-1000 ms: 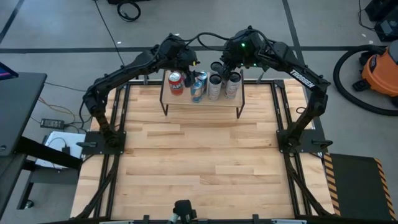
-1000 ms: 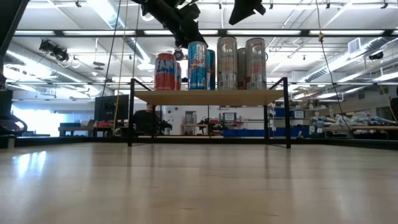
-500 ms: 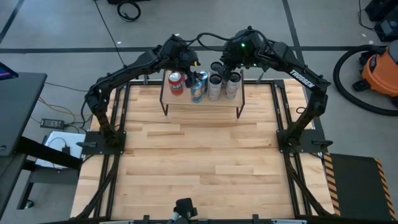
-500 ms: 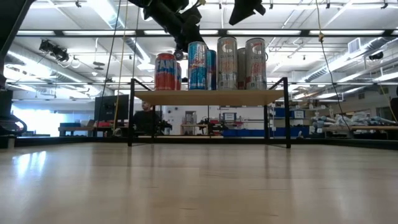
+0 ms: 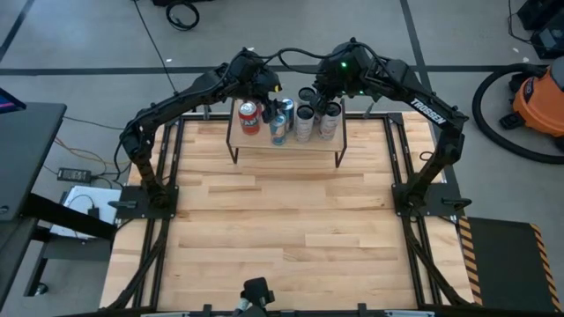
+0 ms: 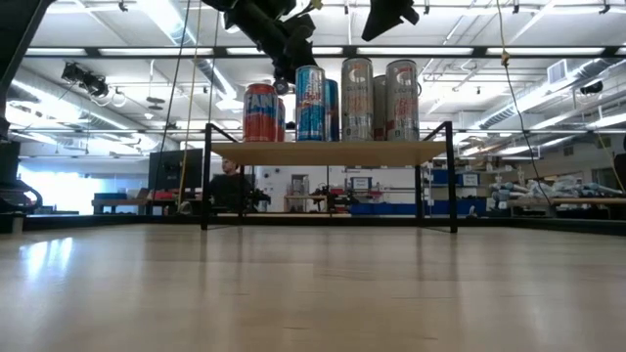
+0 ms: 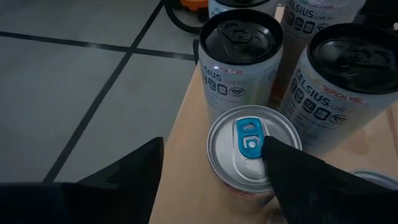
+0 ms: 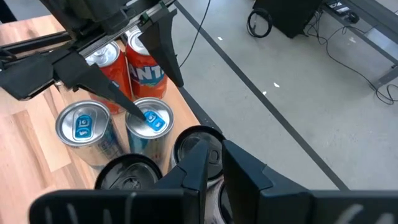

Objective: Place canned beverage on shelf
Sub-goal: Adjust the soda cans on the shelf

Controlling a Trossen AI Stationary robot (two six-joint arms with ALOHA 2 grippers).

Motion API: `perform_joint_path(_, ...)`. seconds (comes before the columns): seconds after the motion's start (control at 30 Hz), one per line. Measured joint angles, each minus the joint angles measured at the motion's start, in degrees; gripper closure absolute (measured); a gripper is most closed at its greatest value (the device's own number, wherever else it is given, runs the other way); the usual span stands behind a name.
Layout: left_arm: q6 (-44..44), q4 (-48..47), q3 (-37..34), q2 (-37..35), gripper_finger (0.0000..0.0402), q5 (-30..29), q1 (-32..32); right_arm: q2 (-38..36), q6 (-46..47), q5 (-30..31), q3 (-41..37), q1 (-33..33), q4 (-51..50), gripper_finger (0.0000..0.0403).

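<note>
You're looking at two dark, jointed arms, each bolted on a black base bracket; the right arm carries white "TROSSEN" lettering and a green light near its wrist. Black cables loop between them, and each claw ends in flat, matte-black tapered fingers.

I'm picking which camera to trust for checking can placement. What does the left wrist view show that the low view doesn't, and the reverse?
Left wrist only: can lids from above, a silver can with a blue tab between the left end effector's open fingers, and black-topped Celsius cans behind it.
Low only: the shelf's board edge and black legs, every can standing upright on it, the room behind.
Both: the cans and the left end effector at them.
</note>
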Motion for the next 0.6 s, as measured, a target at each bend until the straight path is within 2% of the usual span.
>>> perform_joint_path(0.3,0.01,-2.24,0.04,-0.32,0.0125,-0.34,0.41,0.02,0.00,0.01,0.00,0.00,0.02,0.0346)
perform_joint_path(0.6,0.37,-5.75,-0.20,-2.60,0.0125,-3.57,1.46,0.02,0.00,0.02,-0.01,0.00,0.02,0.0346)
